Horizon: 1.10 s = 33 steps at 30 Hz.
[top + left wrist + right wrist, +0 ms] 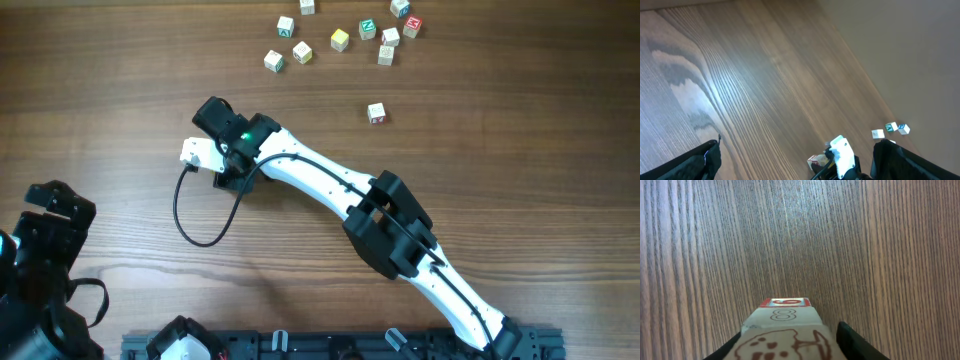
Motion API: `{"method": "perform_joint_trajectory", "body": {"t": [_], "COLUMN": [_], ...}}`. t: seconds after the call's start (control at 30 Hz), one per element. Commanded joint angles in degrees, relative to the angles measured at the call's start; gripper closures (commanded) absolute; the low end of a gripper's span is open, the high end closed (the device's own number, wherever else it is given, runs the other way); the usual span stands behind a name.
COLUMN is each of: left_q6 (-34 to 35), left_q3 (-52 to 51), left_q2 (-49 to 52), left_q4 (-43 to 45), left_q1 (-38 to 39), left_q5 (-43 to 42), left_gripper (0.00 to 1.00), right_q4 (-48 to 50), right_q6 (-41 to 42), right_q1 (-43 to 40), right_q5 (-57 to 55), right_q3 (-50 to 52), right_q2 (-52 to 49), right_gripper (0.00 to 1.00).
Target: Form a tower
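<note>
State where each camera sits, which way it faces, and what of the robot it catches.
Overhead: above the table, facing down; left arm and right arm show.
Left wrist: high, facing across the wood toward the loose cubes; the open left gripper shows.
Right wrist: close above the table, facing the tower inside the right gripper.
Shared: overhead and left wrist both see the loose cubes.

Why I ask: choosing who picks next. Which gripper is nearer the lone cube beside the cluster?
Right. The right gripper is left of the lone cube, a little nearer the robot; the left gripper is much farther left, by the near edge.
</note>
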<state>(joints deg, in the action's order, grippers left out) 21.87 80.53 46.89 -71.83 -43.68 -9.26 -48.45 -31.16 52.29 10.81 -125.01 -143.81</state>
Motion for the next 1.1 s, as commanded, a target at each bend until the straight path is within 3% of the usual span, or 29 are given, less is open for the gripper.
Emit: {"method": "perform_joint_trajectory", "body": {"t": [0.0, 0.33, 0.37, 0.43, 0.57, 0.63, 0.87, 1.07], "left_q6": [-0.90, -0.90, -0.90, -0.90, -0.90, -0.90, -0.90, -0.90], "left_q3": [0.33, 0.33, 0.33, 0.33, 0.33, 0.33, 0.33, 0.33], "left_q2": [-0.15, -0.15, -0.15, -0.15, -0.15, -0.15, -0.15, -0.15], "left_q4": [0.13, 0.13, 0.13, 0.13, 0.13, 0.13, 0.13, 0.13], "left_q1": [-0.37, -0.37, -0.37, -0.37, -0.37, -0.37, -0.37, -0.37], "left_q5": [0.37, 0.37, 0.37, 0.37, 0.37, 0.37, 0.37, 0.37], "left_gripper": [0.00, 0.00, 0.00, 0.00, 0.00, 0.00, 0.00, 0.00], "right_q4": [-0.24, -0.24, -0.24, -0.24, -0.24, -0.39, -5.68, -9.97], "right_q6": [0.00, -0.35, -0.33, -0.24, -0.17, 0.07, 9.16, 10.16], "right_q1": [0.04, 0.04, 0.04, 0.04, 0.04, 0.04, -2.05, -8.04], "right_q5": [-0.55, -0.33, -0.35, -0.35, -0.33, -0.35, -0.61, -2.67], "right_q3": [-0.13, -0.13, -0.13, -0.13, -0.13, -0.13, -0.13, -0.13], "right_q2": [-1.31, -1.31, -1.31, -1.31, -1.31, -1.31, 4.48, 11.06], "right_gripper": [0.53, 0.61, 0.57, 0.37, 0.16, 0.00, 0.00, 0.00]}}
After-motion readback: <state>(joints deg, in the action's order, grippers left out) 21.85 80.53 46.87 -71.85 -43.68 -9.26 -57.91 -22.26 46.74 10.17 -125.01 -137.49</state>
